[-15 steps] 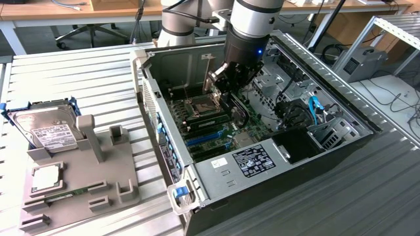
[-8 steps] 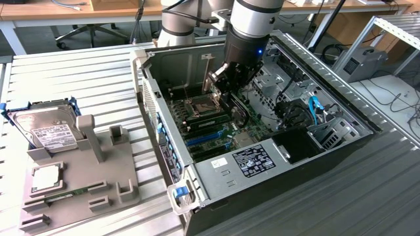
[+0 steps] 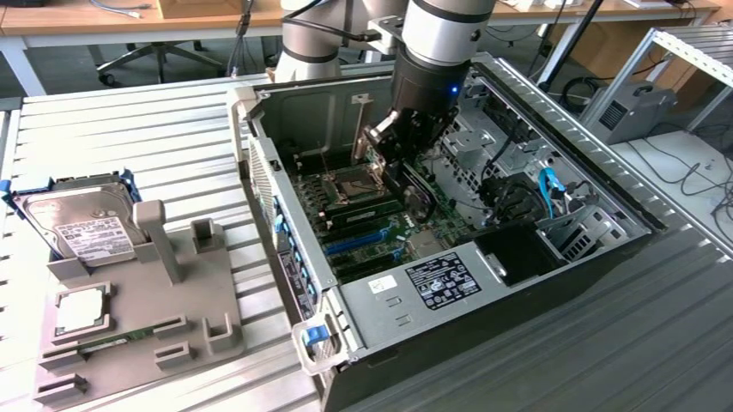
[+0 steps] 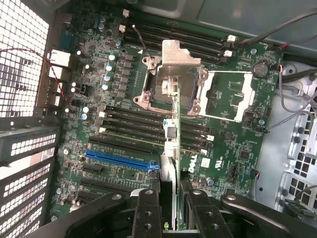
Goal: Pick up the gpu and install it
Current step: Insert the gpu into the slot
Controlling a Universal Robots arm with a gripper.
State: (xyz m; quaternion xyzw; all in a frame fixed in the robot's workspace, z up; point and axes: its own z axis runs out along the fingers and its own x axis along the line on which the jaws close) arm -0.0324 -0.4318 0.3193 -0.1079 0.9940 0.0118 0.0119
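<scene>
Gpu (image 4: 171, 144) clamped in gripper (image 4: 171, 201), long axis toward motherboard (image 4: 233, 148) (thin edge showing).

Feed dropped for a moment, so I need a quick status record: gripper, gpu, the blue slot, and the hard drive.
gripper: shut on the gpu, inside the computer case
gpu: held on edge over the motherboard; contact unclear
blue slot: empty, one end beside the gpu
hard drive: at the grey fixture, outside the case
</scene>
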